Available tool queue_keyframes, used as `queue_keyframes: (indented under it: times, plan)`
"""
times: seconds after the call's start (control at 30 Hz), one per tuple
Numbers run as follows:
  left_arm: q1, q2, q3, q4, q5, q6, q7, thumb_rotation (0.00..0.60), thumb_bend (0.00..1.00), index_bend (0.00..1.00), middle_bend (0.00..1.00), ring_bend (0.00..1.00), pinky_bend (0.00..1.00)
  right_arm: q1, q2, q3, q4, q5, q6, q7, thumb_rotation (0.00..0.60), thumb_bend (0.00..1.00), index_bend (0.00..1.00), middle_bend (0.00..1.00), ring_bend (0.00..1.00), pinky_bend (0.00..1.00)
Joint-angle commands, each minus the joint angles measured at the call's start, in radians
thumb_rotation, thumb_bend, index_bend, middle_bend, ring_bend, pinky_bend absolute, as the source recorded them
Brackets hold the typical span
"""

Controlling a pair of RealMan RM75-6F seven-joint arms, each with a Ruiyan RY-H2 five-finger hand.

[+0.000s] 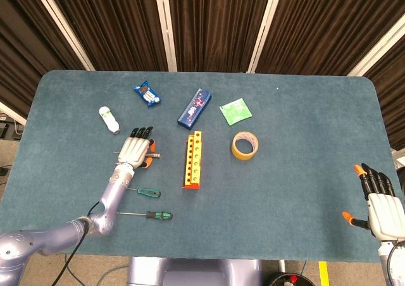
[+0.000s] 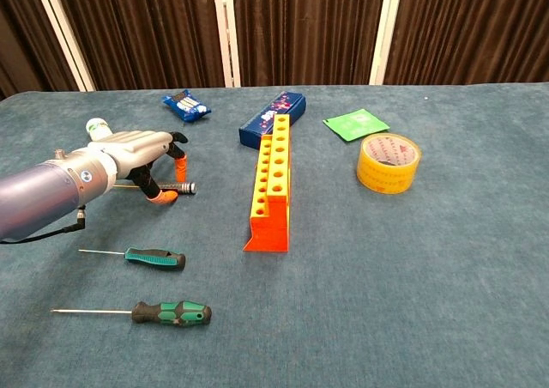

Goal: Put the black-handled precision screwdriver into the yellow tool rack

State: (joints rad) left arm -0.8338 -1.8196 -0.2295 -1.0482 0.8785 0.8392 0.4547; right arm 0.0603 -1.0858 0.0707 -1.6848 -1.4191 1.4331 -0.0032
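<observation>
The black-handled precision screwdriver [image 2: 178, 187] lies flat on the blue cloth, left of the yellow tool rack [image 2: 273, 176]; only its two ends show in the head view. My left hand [image 2: 135, 153] hangs low over its middle, fingers spread and curved. An orange fingertip sits on each side of the handle, and the tool still rests on the cloth. From above, the left hand [image 1: 135, 150] covers most of the shaft. The rack [image 1: 193, 159] holds nothing. My right hand [image 1: 380, 204] is open at the front right table edge.
Two green-handled screwdrivers [image 2: 154, 257] [image 2: 171, 312] lie nearer me than the left hand. A white bottle [image 1: 109, 119], a blue snack pack [image 1: 147, 93], a blue box [image 1: 194, 108], a green packet [image 1: 235, 111] and a tape roll [image 1: 245, 145] lie behind or beside the rack.
</observation>
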Motion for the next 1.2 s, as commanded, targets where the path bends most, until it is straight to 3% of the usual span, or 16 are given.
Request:
queue_keyframes:
  times: [0.03, 0.27, 0.43, 0.6, 0.77, 0.9, 1.03, 1.2]
  plan:
    - [-0.001, -0.005, -0.001, 0.004, 0.003, 0.003, -0.005, 0.6, 0.36, 0.47, 0.0, 0.0, 0.0, 0.001, -0.001, 0.0, 0.0, 0.001, -0.001, 0.0, 0.6, 0.02, 0.0, 0.0, 0.0, 0.0]
    - [0.005, -0.011, -0.006, -0.004, 0.026, 0.02, -0.035, 0.6, 0.36, 0.58, 0.0, 0.0, 0.0, 0.0, -0.001, -0.001, 0.001, -0.001, -0.001, 0.002, 0.6, 0.02, 0.0, 0.0, 0.0, 0.0]
    - [0.012, 0.006, -0.028, -0.052, 0.059, 0.057, -0.082, 0.6, 0.37, 0.61, 0.01, 0.0, 0.0, -0.001, -0.002, -0.001, 0.001, 0.0, -0.001, 0.002, 0.6, 0.02, 0.0, 0.0, 0.0, 0.0]
    - [0.022, 0.035, -0.11, -0.16, 0.111, 0.14, -0.213, 0.6, 0.37, 0.62, 0.01, 0.0, 0.0, -0.001, -0.001, 0.0, 0.001, 0.001, -0.001, 0.003, 0.6, 0.03, 0.0, 0.0, 0.0, 0.0]
    - [0.036, 0.046, -0.205, -0.267, 0.188, 0.211, -0.459, 0.6, 0.37, 0.62, 0.02, 0.0, 0.0, 0.0, -0.001, 0.001, 0.0, 0.002, -0.002, 0.004, 0.6, 0.03, 0.0, 0.0, 0.0, 0.0]
    - [0.043, 0.06, -0.271, -0.372, 0.152, 0.178, -0.611, 0.6, 0.37, 0.61, 0.01, 0.0, 0.0, 0.0, -0.002, 0.001, 0.0, 0.005, -0.004, 0.004, 0.6, 0.03, 0.0, 0.0, 0.0, 0.0]
    - [0.041, 0.104, -0.337, -0.476, 0.082, 0.065, -0.768, 0.6, 0.37, 0.61, 0.01, 0.0, 0.0, 0.001, -0.003, 0.002, -0.001, 0.007, -0.006, 0.003, 0.6, 0.02, 0.0, 0.0, 0.0, 0.0]
    - [0.033, 0.113, -0.354, -0.488, 0.089, 0.018, -0.861, 0.6, 0.37, 0.61, 0.01, 0.0, 0.0, 0.001, -0.003, 0.003, 0.0, 0.009, -0.005, 0.003, 0.6, 0.03, 0.0, 0.0, 0.0, 0.0]
